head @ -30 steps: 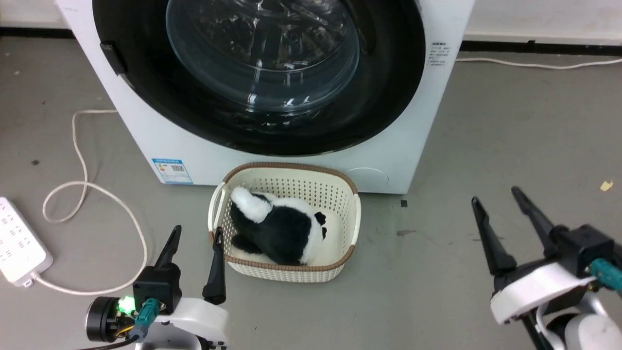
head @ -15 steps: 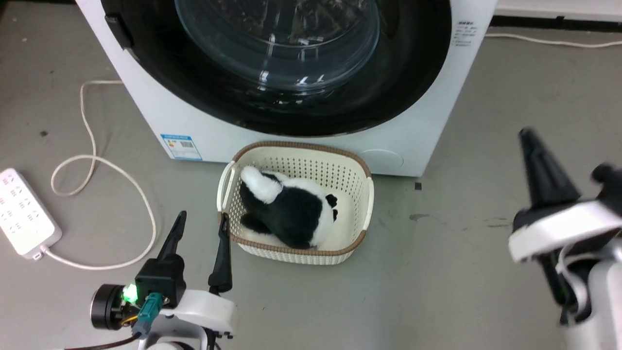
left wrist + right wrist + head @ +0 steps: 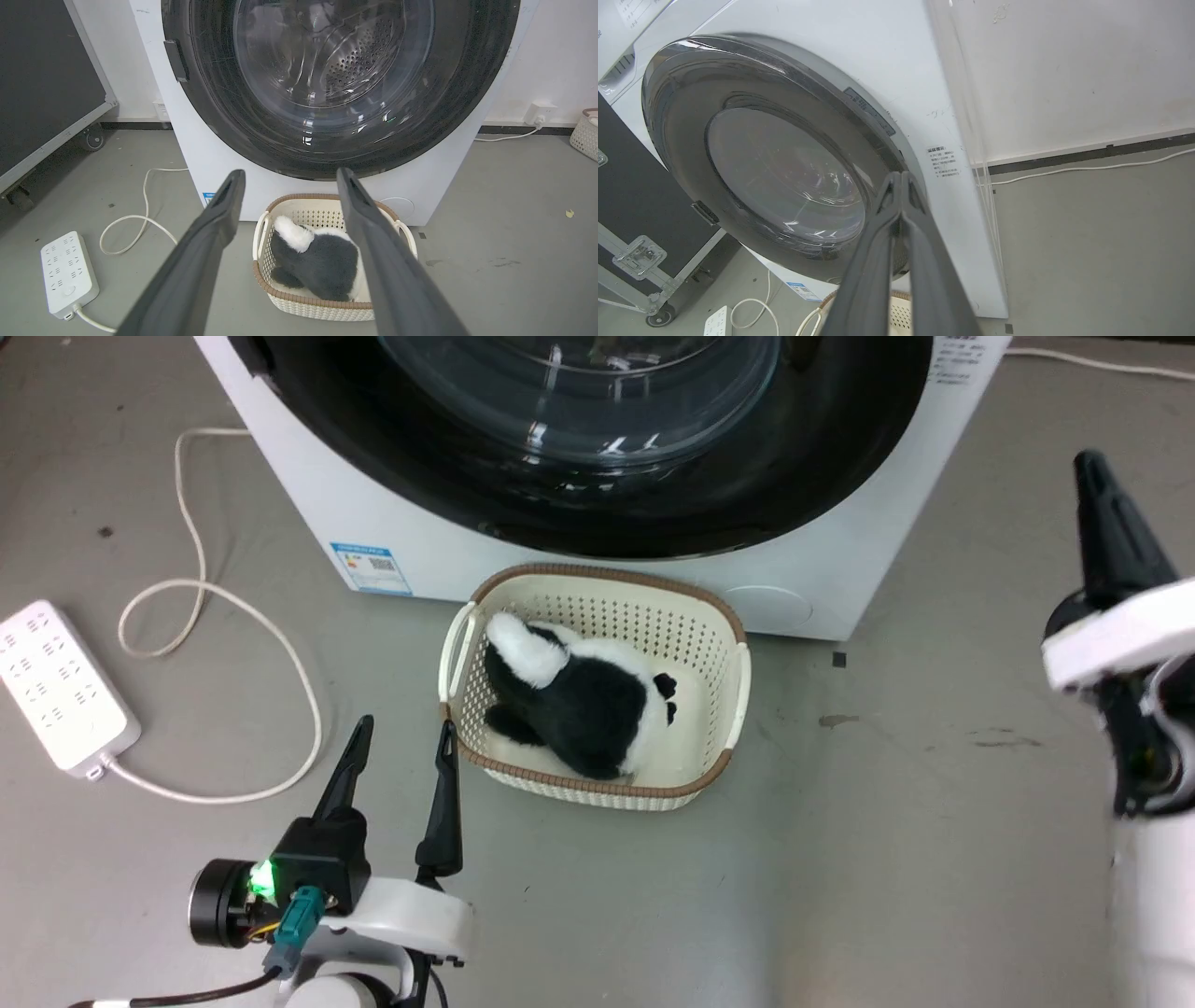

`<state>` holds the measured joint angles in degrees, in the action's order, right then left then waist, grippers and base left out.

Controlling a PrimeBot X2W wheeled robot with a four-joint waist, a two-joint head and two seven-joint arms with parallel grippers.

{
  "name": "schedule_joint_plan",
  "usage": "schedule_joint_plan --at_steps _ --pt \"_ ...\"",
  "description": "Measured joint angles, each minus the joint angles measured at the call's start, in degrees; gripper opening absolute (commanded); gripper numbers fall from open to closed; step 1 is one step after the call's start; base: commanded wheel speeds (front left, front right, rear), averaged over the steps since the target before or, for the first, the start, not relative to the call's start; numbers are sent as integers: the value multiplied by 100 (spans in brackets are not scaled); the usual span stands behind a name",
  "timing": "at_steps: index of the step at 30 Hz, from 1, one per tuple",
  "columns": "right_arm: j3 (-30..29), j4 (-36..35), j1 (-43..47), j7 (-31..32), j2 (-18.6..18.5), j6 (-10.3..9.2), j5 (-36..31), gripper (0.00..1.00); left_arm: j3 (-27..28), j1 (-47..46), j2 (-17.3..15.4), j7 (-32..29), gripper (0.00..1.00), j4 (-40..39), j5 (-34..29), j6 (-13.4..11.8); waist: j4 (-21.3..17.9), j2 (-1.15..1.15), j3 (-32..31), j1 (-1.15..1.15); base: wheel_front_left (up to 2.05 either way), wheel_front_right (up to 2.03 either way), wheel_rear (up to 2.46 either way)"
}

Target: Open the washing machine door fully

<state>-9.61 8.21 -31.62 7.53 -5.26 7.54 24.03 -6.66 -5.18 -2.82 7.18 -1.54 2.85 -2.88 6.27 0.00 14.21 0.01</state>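
Nearest the robot, at the lower left of the head view, the left gripper [image 3: 403, 733] hangs over the floor [image 3: 653, 896] with its fingers spread and nothing between them. It is just beside the basket [image 3: 597, 577], which holds a plush toy [image 3: 579, 714]. Off to the right, the right gripper [image 3: 901, 175] is raised with its two fingers pressed together on nothing. Its wrist view has their tips lined up with the right-hand edge of the door [image 3: 784, 186], though apart from it. Behind the basket stands the machine [image 3: 831, 569], and the door sits flat in its front, shut.

By this look, nothing of the task is done: the door has yet to be reached, unlatched and swung all the way round. It faces straight out toward the robot, its face upright or nearly so. Being round, it has no long axis, and which edge it swings from cannot be told.
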Motion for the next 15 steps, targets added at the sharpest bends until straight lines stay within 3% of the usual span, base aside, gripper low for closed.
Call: schedule_joint_plan --at_steps 15 --pt "-1128 1696 -1781 1018 -7 -1 541 0 -186 -219 0 172 100 -23 89 -73 249 0 445 0 0 0 0"
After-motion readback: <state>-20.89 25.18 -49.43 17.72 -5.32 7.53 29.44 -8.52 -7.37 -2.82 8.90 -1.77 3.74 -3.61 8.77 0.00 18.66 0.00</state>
